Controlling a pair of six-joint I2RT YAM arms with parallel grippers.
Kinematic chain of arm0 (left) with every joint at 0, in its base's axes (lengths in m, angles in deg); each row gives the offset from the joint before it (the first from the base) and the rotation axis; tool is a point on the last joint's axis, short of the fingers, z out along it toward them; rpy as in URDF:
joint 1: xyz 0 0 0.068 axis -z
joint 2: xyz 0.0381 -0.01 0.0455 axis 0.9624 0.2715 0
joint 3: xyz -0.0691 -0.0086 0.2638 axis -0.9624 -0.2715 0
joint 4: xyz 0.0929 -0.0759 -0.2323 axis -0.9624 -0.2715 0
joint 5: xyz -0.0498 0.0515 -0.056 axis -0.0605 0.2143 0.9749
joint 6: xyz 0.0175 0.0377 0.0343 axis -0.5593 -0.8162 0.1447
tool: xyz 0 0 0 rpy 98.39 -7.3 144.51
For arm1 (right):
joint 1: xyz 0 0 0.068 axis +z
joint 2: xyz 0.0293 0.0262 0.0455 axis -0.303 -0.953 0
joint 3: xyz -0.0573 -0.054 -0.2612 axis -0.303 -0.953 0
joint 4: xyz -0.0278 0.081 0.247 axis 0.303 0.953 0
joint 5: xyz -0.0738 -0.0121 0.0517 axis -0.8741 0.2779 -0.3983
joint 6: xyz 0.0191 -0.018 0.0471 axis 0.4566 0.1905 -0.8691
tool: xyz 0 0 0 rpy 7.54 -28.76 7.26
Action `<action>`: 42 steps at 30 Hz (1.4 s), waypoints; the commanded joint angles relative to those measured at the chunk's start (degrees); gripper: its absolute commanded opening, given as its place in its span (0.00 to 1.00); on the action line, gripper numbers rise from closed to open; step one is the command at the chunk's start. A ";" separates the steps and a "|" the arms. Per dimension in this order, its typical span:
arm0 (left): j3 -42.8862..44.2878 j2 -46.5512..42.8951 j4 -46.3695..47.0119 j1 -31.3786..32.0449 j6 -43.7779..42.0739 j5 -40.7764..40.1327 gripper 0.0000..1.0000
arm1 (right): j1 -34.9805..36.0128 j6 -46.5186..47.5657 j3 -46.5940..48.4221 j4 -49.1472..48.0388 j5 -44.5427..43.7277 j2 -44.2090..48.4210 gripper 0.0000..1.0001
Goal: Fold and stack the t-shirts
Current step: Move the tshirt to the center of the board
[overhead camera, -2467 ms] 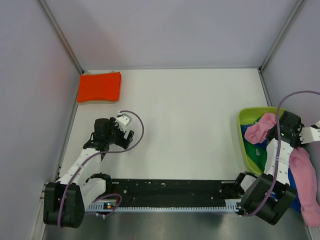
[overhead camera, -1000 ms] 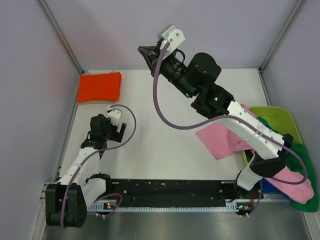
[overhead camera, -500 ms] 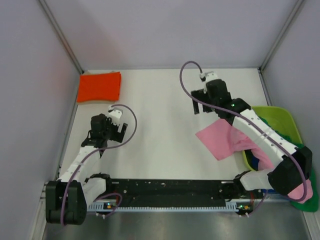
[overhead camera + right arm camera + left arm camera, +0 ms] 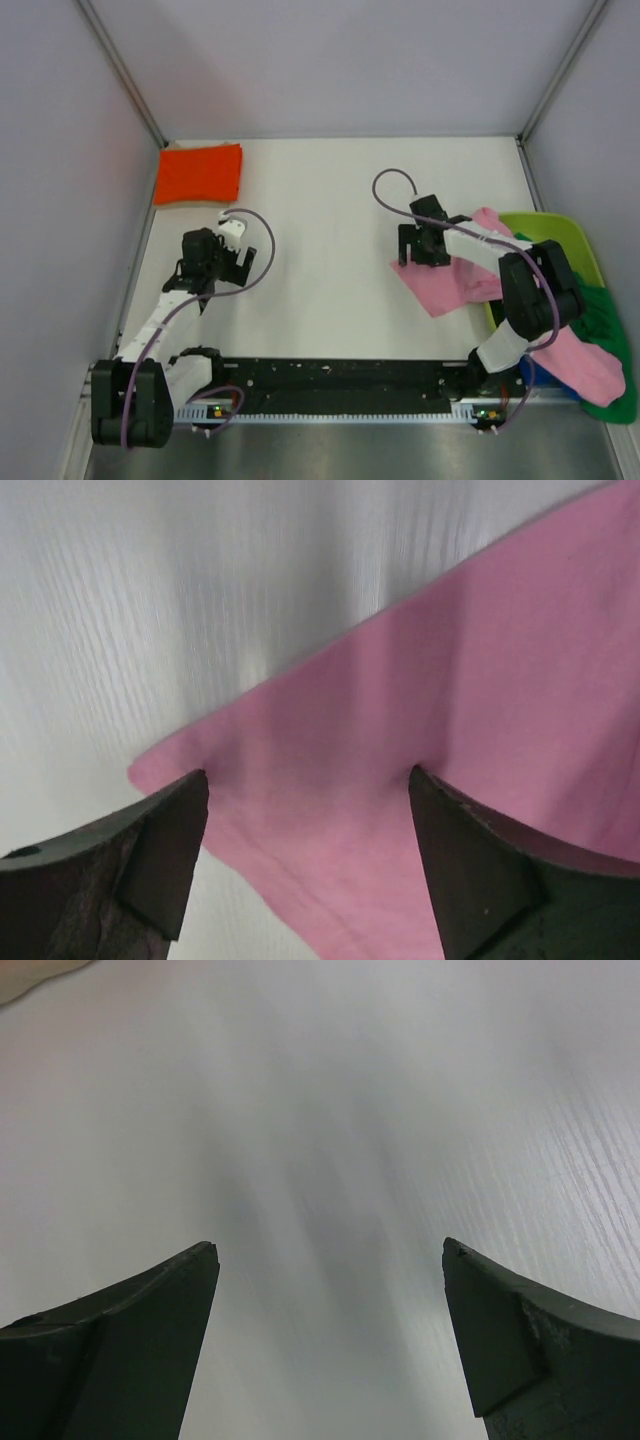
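Note:
The light pink t-shirt [image 4: 452,285] lies rumpled on the table and trails right, over the tub and off the table's right edge. My right gripper [image 4: 416,248] is open at the shirt's left corner. In the right wrist view its fingertips [image 4: 190,790] press down on the pink cloth [image 4: 480,680], jaws wide apart [image 4: 308,775]. The orange-red t-shirt [image 4: 198,173] lies folded at the far left corner. My left gripper [image 4: 226,264] is open and empty over bare table [image 4: 330,1248]. A dark green t-shirt [image 4: 602,312] hangs at the tub's right side. The blue one barely shows.
The lime-green tub [image 4: 556,232] stands at the right edge of the table, partly covered by cloth. Grey walls close in the left, back and right sides. The arm bases and a black rail [image 4: 340,378] run along the near edge.
The right arm has pulled the pink t-shirt out of the tub onto the table, swung high, then come down with open jaws on the shirt's left corner. The left arm has barely moved.

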 commanded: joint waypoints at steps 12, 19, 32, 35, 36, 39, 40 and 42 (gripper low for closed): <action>2.24 -0.43 1.25 -0.20 -0.13 -0.43 0.97 | 9.42 -0.24 20.60 2.96 0.15 -15.36 0.00; 1.80 -1.48 1.60 -0.20 -0.40 -0.95 0.97 | 7.58 0.91 31.97 6.39 -3.27 -6.40 0.00; 1.63 -1.75 1.87 -0.20 -0.66 0.98 0.97 | -31.45 -10.22 39.20 -0.01 7.90 3.66 0.00; 1.63 -2.27 1.69 -0.20 -0.57 1.07 0.97 | -23.32 -21.72 57.03 -7.75 11.48 -6.43 0.00; 1.63 -2.36 1.78 -0.20 -0.49 0.98 0.97 | -18.75 -22.98 64.67 -8.11 12.54 -10.91 0.00; 1.54 -2.19 2.30 -0.20 -0.22 -0.77 0.98 | -2.06 -14.94 94.09 -4.78 14.12 -26.82 0.00; 1.54 -1.92 2.48 -0.20 -0.14 -1.13 0.97 | 3.04 -11.51 100.72 -4.60 15.87 -31.12 0.00; 1.54 -1.48 2.92 -0.37 -0.05 -2.18 0.97 | 10.35 -6.58 101.85 -7.22 18.95 -32.93 0.00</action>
